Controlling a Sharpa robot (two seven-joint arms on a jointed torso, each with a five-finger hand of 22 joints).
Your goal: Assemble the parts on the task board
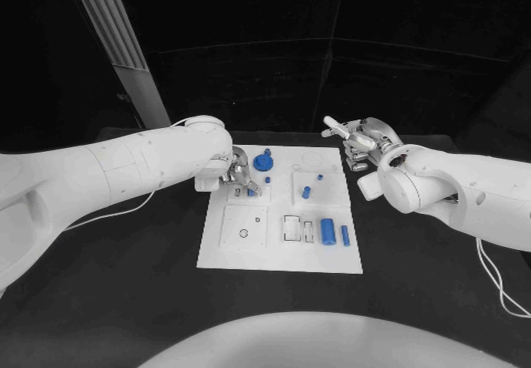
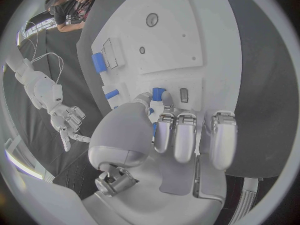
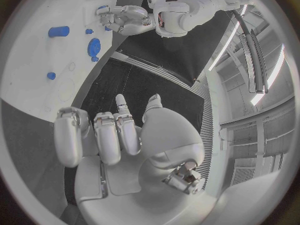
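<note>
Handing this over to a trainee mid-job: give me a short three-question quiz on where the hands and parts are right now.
1. True or false: the right hand holds the big blue cylinder.
2. Which hand is over the task board? A) left hand B) right C) both
3. Is that cylinder upright or lying on its side?
Key: 1 false, it holds nothing; 2 A; 3 lying on its side.

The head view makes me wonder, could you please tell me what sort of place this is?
Probably a robotics lab or test cell: a black table bears a white task board with small blue parts, and the left hand hangs over it, the right hand off its corner.
</note>
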